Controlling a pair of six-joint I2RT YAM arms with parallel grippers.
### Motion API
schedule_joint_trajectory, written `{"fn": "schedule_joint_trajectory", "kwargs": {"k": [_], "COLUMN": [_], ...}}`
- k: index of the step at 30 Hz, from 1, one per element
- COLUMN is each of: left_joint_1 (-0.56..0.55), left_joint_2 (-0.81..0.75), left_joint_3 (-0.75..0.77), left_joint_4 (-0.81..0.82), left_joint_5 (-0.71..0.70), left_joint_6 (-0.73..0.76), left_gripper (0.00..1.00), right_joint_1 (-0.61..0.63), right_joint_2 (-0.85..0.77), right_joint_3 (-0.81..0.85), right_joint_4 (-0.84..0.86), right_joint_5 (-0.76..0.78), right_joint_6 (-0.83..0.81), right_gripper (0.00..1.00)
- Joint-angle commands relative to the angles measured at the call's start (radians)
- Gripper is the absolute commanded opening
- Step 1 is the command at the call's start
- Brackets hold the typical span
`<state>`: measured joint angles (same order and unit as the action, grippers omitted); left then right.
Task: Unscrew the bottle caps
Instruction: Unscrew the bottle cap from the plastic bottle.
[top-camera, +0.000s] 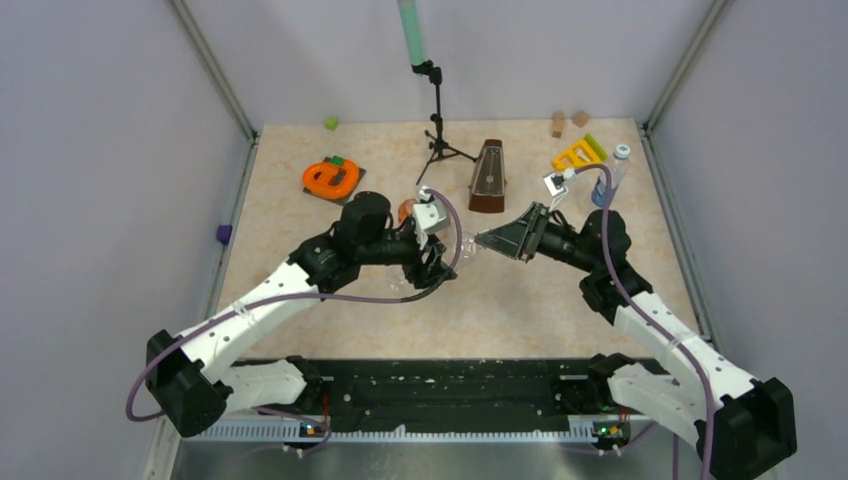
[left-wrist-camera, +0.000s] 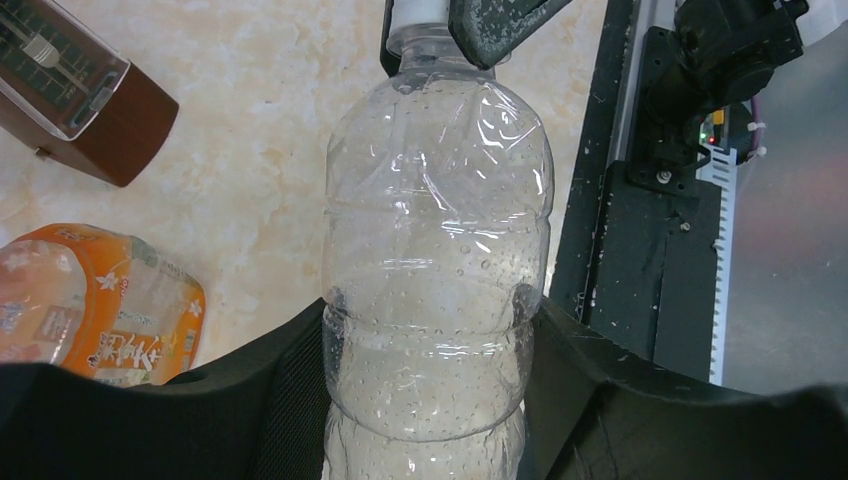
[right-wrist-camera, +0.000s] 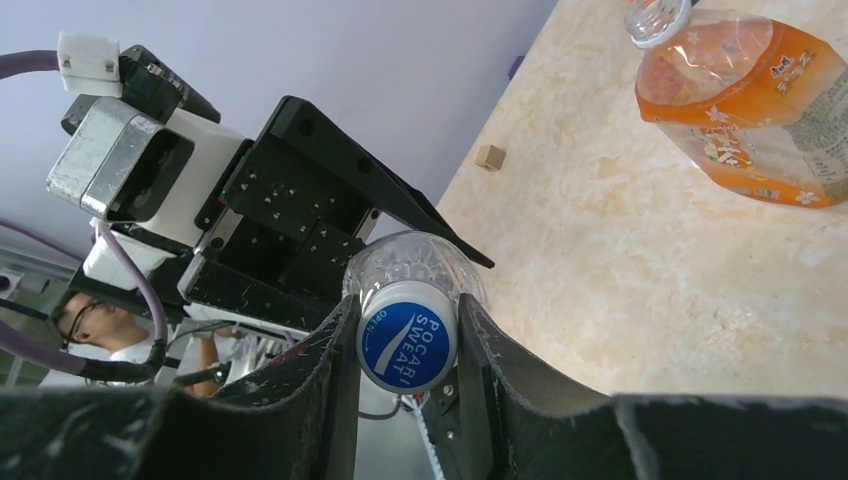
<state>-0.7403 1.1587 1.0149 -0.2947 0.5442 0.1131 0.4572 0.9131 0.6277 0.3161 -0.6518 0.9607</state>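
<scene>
Where the arms meet at mid-table (top view), the clear bottle (top-camera: 466, 246) is held roughly level between left gripper (top-camera: 437, 262) and right gripper (top-camera: 492, 240). Left wrist: jaws clamped on the bottle's body, neck pointing away toward the right gripper. Right wrist: jaws closed on the blue cap (right-wrist-camera: 407, 335), in line with the bottle's long axis.

Printed in white on the blue cap (right-wrist-camera: 408, 337) of the clear bottle (left-wrist-camera: 437, 250): "POCARI SWEAT", with a small "OPEN" curving along the rim. On the label of the orange bottle (right-wrist-camera: 745, 95): Chinese characters and fine print, too small and blurred to read.
</scene>
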Motion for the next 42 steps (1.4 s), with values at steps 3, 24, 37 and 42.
{"fn": "schedule_joint_trajectory", "kwargs": {"k": [3,24,37,42], "left_joint_1": [-0.002,-0.080,-0.113,-0.114], "left_joint_2": [-0.001,-0.246,-0.252,-0.250], "left_joint_3": [0.001,-0.203,-0.223,-0.232], "left_joint_4": [-0.041,0.018,0.097,0.116], "left_joint_5": [-0.115,-0.400,-0.385,-0.388], "left_joint_6": [0.144,0.541,0.566,0.564], "left_gripper": [0.00,0.00,0.00,0.00], "right_joint_1": [0.019,0.017,0.018,0.018], "right_joint_2": [-0.012,0.019,0.113,0.146], "right_joint_3": [0.013,0.006,-0.034,-0.035], "right_joint_4": [0.002,0.011,0.151,0.163], "right_joint_5": [-0.045,-0.101,-0.146,-0.150], "right_joint_6": [-0.035,-0.005,0.089,0.096], "right_gripper": [0.35,0.60,0.52,0.52]}}
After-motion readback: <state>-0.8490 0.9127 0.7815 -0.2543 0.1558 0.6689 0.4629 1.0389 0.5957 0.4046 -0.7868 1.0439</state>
